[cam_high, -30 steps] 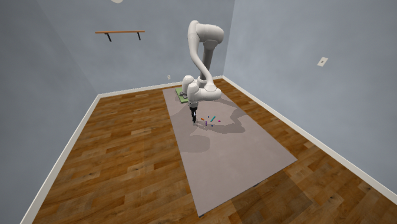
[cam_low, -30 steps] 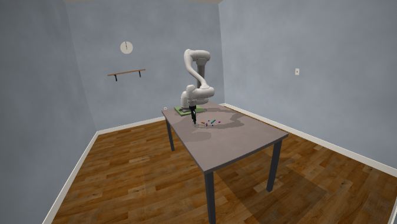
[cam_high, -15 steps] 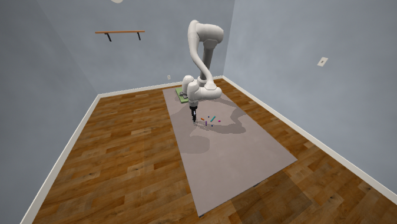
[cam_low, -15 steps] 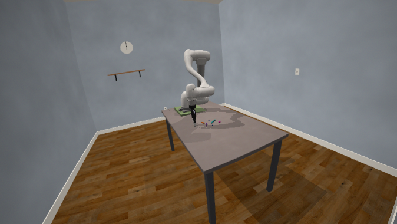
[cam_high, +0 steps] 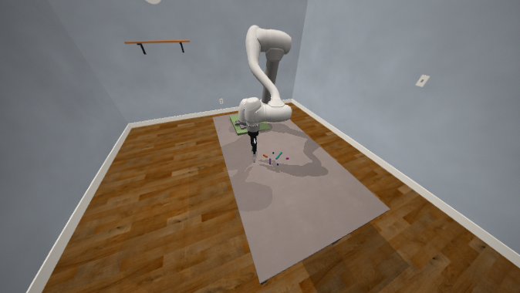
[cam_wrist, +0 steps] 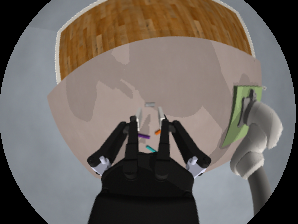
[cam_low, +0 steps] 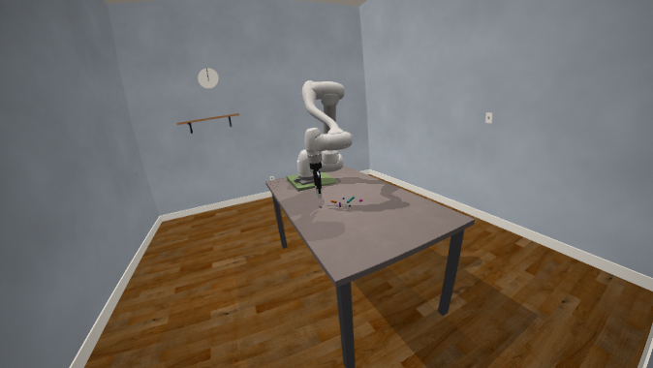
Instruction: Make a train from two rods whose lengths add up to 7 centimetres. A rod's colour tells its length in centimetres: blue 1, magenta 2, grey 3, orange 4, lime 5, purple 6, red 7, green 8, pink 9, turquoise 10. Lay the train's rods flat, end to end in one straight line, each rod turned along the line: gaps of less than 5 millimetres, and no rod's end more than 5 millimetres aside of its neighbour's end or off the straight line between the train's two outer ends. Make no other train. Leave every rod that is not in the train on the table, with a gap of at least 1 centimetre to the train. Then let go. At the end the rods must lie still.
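Observation:
My gripper (cam_high: pixel 254 159) points down at the table, left of a small cluster of rods, and its fingers stand open. A grey rod (cam_wrist: pixel 149 104) shows just past the fingertips in the wrist view; I cannot tell whether a finger still touches it. To the right lie an orange rod (cam_high: pixel 265 156), a purple rod (cam_high: pixel 270 161), a turquoise rod (cam_high: pixel 278 155), a magenta rod (cam_high: pixel 287 158) and two small blue rods (cam_high: pixel 273 153). The purple (cam_wrist: pixel 141 135) and orange (cam_wrist: pixel 158 132) rods also show between the fingers in the wrist view. No rods lie end to end.
The arm stands on a green base plate (cam_high: pixel 248 125) at the table's far end. The table's left edge (cam_low: pixel 295 228) runs close to the gripper. The arm's shadow falls across the rods.

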Controlling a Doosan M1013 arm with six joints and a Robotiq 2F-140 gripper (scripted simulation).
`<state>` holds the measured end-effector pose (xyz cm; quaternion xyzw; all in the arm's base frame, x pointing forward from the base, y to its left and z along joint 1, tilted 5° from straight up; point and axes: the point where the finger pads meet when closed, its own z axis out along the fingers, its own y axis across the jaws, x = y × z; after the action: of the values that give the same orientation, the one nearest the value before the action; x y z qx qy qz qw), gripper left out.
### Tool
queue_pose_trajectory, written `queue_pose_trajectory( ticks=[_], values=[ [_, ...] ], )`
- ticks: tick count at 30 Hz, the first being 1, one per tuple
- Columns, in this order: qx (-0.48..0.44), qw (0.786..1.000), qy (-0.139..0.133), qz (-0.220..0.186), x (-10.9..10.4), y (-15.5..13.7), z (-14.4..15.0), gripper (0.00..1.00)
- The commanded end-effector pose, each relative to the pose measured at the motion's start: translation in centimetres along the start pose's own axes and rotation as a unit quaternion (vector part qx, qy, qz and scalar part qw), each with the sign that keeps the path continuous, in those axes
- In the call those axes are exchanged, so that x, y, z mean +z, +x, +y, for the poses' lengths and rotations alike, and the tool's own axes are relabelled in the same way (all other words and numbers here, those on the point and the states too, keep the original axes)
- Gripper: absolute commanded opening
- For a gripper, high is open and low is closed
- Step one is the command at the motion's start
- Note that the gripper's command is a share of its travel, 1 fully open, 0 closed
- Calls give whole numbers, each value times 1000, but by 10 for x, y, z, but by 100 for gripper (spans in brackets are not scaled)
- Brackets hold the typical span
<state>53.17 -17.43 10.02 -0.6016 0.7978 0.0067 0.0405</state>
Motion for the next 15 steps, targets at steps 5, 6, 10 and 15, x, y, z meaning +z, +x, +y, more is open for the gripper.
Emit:
queue_pose_trajectory(
  ticks=[5, 6, 10, 15],
  values=[
    [0, 1000, 0, 0, -19, 0, 0, 28],
    [0, 1000, 0, 0, -19, 0, 0, 28],
    [0, 1000, 0, 0, -19, 0, 0, 100],
    [0, 1000, 0, 0, -19, 0, 0, 100]
  ],
)
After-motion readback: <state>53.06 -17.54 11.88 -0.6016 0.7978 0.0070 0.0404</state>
